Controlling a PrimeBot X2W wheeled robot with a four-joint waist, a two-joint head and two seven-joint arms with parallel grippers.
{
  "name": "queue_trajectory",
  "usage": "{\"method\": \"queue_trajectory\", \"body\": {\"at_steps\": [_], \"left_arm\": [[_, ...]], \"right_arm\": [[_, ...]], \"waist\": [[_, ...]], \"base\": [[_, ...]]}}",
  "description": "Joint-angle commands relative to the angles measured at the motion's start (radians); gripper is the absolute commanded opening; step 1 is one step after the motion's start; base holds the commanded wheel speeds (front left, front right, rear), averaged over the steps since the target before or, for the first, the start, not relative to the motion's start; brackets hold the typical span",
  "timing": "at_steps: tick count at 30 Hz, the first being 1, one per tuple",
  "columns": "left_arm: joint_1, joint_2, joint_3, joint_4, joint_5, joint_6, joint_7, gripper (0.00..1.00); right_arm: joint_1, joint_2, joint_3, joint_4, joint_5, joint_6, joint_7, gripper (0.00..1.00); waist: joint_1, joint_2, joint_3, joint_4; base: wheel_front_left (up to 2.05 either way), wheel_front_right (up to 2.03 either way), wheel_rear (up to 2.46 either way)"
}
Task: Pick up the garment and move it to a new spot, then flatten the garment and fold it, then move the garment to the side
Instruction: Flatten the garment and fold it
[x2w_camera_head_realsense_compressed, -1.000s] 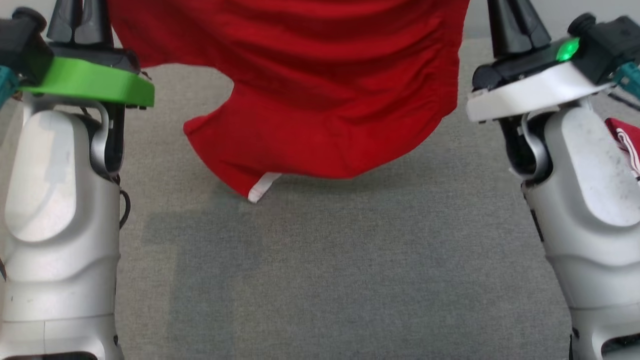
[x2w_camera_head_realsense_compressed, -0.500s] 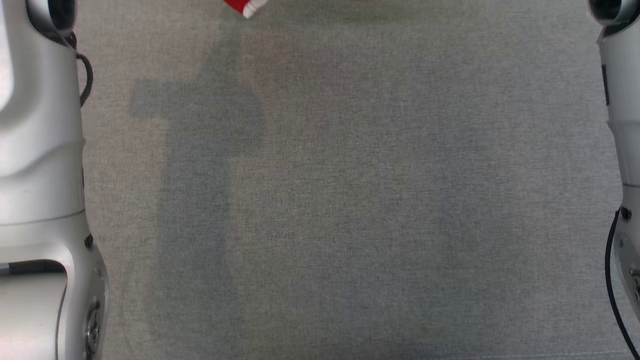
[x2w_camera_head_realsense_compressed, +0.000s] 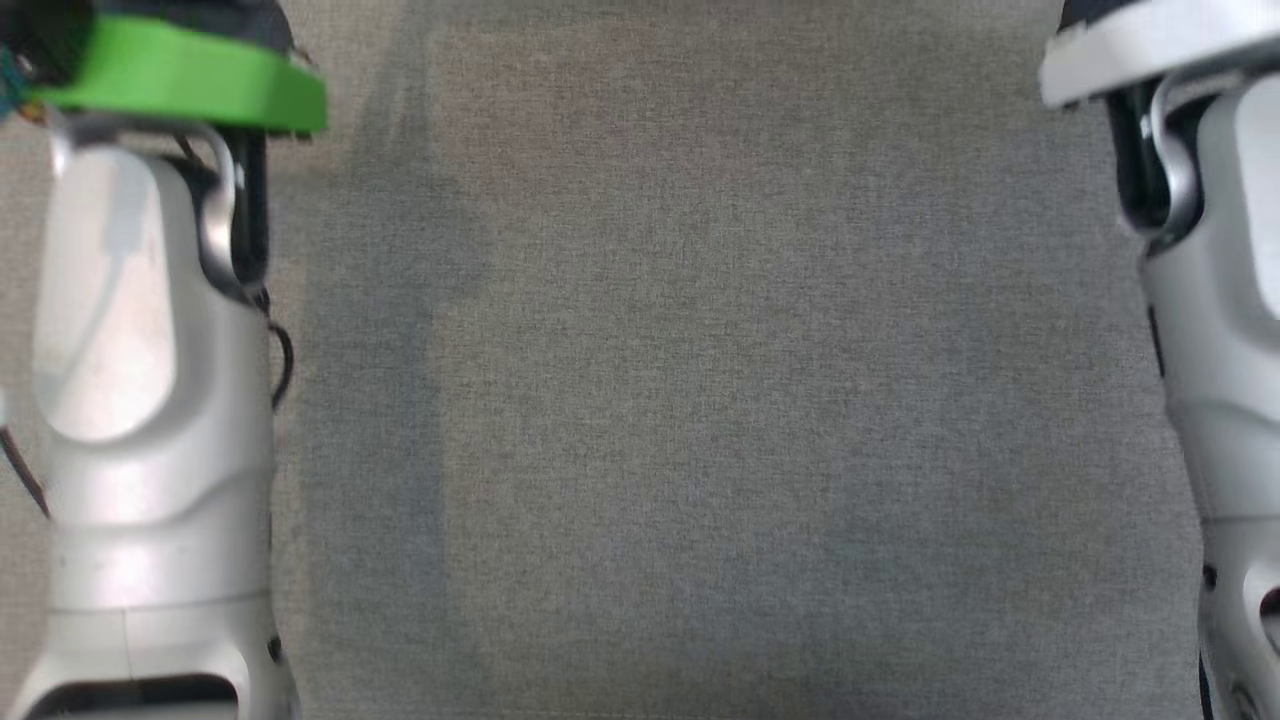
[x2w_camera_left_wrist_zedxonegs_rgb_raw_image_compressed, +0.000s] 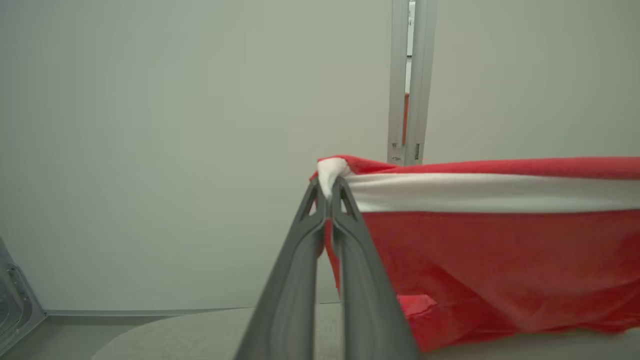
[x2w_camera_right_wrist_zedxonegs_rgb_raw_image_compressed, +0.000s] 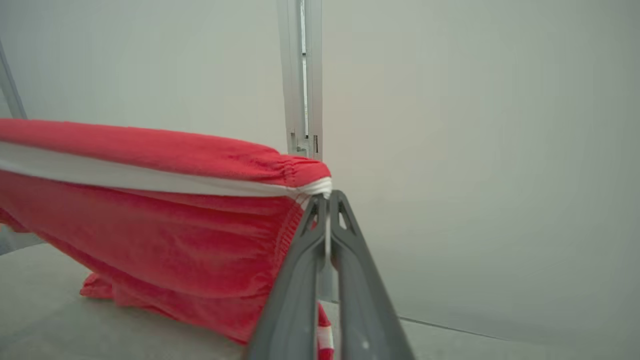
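The garment is red cloth with a white band along its top edge, stretched between my two grippers and hanging down toward the grey table. My left gripper is shut on one white-banded corner. The opposite corner of the garment is pinched by my right gripper, which is also shut. The garment's lower folds reach the table surface. In the head view my pale left forearm and right forearm stand at the two sides.
The grey cloth-covered table spreads between my forearms. Behind the garment stands a pale wall with a grey upright post. The table's rounded edge shows at the lower left of the left wrist view.
The head camera has swung: the red garment filled the top of the head view a second ago and has since left it. Both forearms appear at different heights from picture to picture.
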Motion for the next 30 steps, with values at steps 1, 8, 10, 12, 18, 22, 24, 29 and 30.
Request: {"method": "queue_trajectory", "body": {"at_steps": [1,8,10,12,18,22,24,29,30], "left_arm": [[0.068,0.005,0.020,-0.004,-0.016,0.002,0.001,0.00],[0.343,-0.009,0.013,0.018,-0.024,-0.005,0.001,0.00],[0.398,-0.010,0.009,0.023,-0.032,-0.006,0.001,0.00],[0.448,-0.011,-0.001,0.025,-0.061,-0.002,0.001,0.00],[0.567,-0.012,-0.031,0.025,-0.110,0.024,0.001,0.00],[0.645,-0.012,-0.041,0.021,-0.135,0.037,0.001,0.00],[0.684,-0.012,-0.048,0.026,-0.135,0.037,0.001,0.00],[0.771,-0.012,-0.046,0.041,-0.136,0.041,0.001,0.00],[0.784,-0.012,-0.045,0.042,-0.139,0.041,0.001,0.00]], "right_arm": [[0.069,-0.014,-0.001,-0.013,0.023,-0.004,-0.002,0.00],[0.327,-0.007,0.031,-0.062,0.089,-0.004,-0.002,0.00],[0.386,0.003,0.046,-0.071,0.098,-0.004,-0.002,0.00],[0.438,0.013,0.053,-0.073,0.110,-0.004,-0.002,0.00],[0.569,0.046,0.068,-0.073,0.135,-0.004,-0.002,0.00],[0.649,0.062,0.066,-0.063,0.144,-0.004,-0.002,0.00],[0.685,0.072,0.076,-0.059,0.147,-0.004,-0.002,0.00],[0.760,0.088,0.086,-0.046,0.155,-0.004,-0.002,0.00],[0.770,0.090,0.087,-0.044,0.156,-0.004,-0.002,0.00]], "waist": [[-0.0002,0.0000,-0.030,0.002],[-0.0002,0.0000,-0.112,0.000],[-0.0002,0.0000,-0.139,-0.002],[-0.0002,0.0000,-0.164,-0.003],[-0.0002,0.0000,-0.244,-0.002],[-0.0002,0.0000,-0.304,0.003],[-0.0002,0.0000,-0.332,0.006],[-0.0002,0.0000,-0.395,0.011],[-0.0002,0.0000,-0.405,0.012]], "base": [[0.00,0.00,0.00],[0.00,0.00,0.00],[0.00,0.00,0.00],[0.00,0.00,0.00],[0.00,0.00,0.00],[0.00,0.00,0.00],[0.00,0.00,0.00],[0.00,0.00,0.00],[0.00,0.00,0.00]]}}
